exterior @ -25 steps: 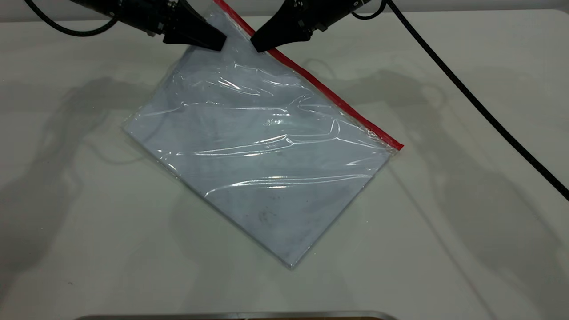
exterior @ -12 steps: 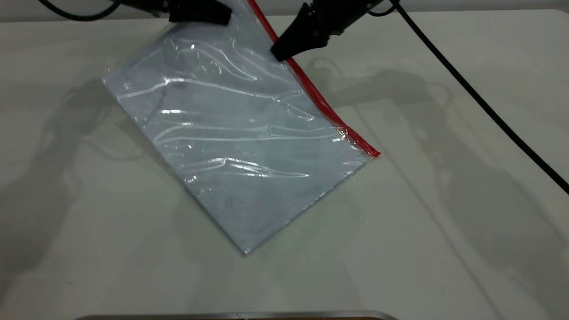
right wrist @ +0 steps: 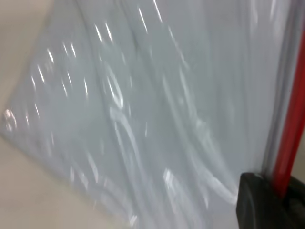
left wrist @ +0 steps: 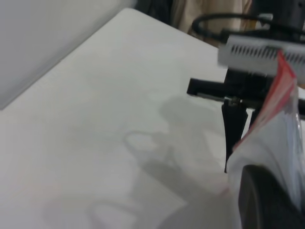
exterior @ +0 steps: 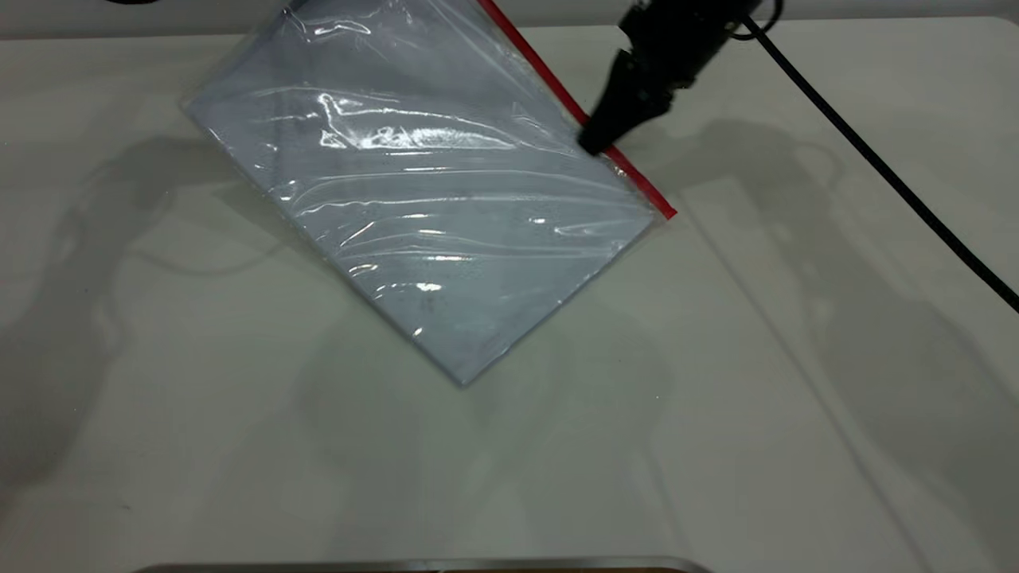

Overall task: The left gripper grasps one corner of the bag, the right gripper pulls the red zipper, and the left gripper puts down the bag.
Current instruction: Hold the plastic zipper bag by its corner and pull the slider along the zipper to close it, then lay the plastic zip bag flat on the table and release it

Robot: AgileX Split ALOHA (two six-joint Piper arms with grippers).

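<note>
The bag (exterior: 446, 183) hangs tilted, its upper end above the exterior view's top edge and its lowest clear corner (exterior: 462, 380) near the table. My left gripper (left wrist: 252, 191) is out of the exterior view; its wrist view shows a dark finger (left wrist: 269, 205) pressed against the bag's film (left wrist: 286, 138) beside the red strip (left wrist: 276, 95), shut on that corner. My right gripper (exterior: 593, 147) is shut on the red zipper (exterior: 549, 79), a short way from the strip's lower end (exterior: 669, 211). In the right wrist view the red zipper (right wrist: 290, 143) runs between the black jaws (right wrist: 281, 200).
A thick black cable (exterior: 876, 167) trails from the right arm across the white table (exterior: 716, 398) to the right edge. A metal rim (exterior: 422, 565) shows at the table's near edge. The right gripper also shows in the left wrist view (left wrist: 231, 138).
The left gripper has risen out of the exterior view with the bag's corner. The bag has lifted and swung. The right gripper has slid down the red strip toward its lower end.
</note>
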